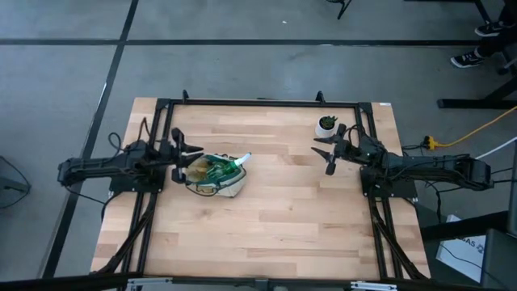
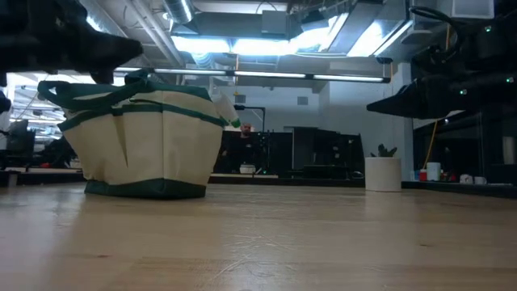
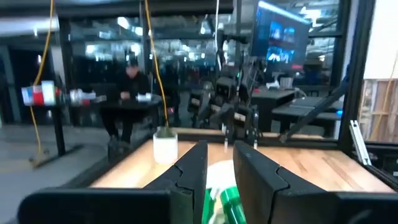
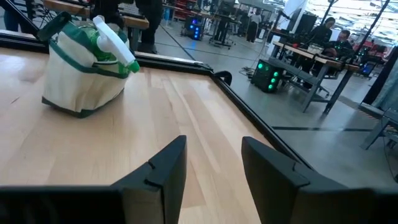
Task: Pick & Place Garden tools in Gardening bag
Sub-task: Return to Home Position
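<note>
High view: the gardening bag (image 1: 216, 181) is sitting at nine o'clock from the centre of the table (image 1: 275, 234). The spray bottle (image 1: 234, 164) is poking out of its top toward three o'clock. The left gripper (image 1: 192, 159) is hovering at the bag's ten o'clock edge, its claw released and empty. The right gripper (image 1: 322, 158) is hanging released at six o'clock of the plant pot (image 1: 327, 125), grasping nothing.

Low view: the bag is standing upright on the wood, with the white nozzle leaning out at one o'clock.

Left wrist view: parted fingers are framing the green bottle just beyond them.

Right wrist view: parted, empty fingers are facing the bag, well apart from it.
</note>
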You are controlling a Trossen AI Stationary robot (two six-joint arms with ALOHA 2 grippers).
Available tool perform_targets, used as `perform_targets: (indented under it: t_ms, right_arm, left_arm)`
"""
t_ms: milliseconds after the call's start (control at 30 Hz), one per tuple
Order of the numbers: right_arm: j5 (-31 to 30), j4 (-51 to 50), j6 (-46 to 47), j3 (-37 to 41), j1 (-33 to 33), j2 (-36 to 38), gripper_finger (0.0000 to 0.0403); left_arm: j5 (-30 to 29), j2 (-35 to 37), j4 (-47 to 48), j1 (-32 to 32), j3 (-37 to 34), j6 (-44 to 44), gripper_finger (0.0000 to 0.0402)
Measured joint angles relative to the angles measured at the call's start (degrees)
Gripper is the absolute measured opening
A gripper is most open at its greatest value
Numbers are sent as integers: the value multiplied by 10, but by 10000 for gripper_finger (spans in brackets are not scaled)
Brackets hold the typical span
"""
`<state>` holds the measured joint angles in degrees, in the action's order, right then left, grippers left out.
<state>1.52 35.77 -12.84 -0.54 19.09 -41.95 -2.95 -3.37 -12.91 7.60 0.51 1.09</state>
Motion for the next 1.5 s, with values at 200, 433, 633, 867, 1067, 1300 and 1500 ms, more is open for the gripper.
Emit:
perform_targets:
  t_ms: [200,433,633,867,1067,1300,1500]
  right_arm:
    - [0,0,0,0,0,0,158]
    - [1,0,2,0,0,0,158]
    - [1,0,2,0,0,0,158]
    - [1,0,2,0,0,0,158]
    - [1,0,2,0,0,0,158]
    - [1,0,2,0,0,0,158]
    - [1,0,1,0,0,0,158]
  left_arm:
    - [-10,34,25,0,0,-24,73]
    - [-72,33,41,0,0,-38,72]
    - [-79,28,88,0,0,-35,72]
    - [-79,29,88,0,0,-34,72]
    - [-79,29,88,0,0,-34,72]
    - [-79,29,88,0,0,-34,73]
    - [-79,29,89,0,0,-34,72]
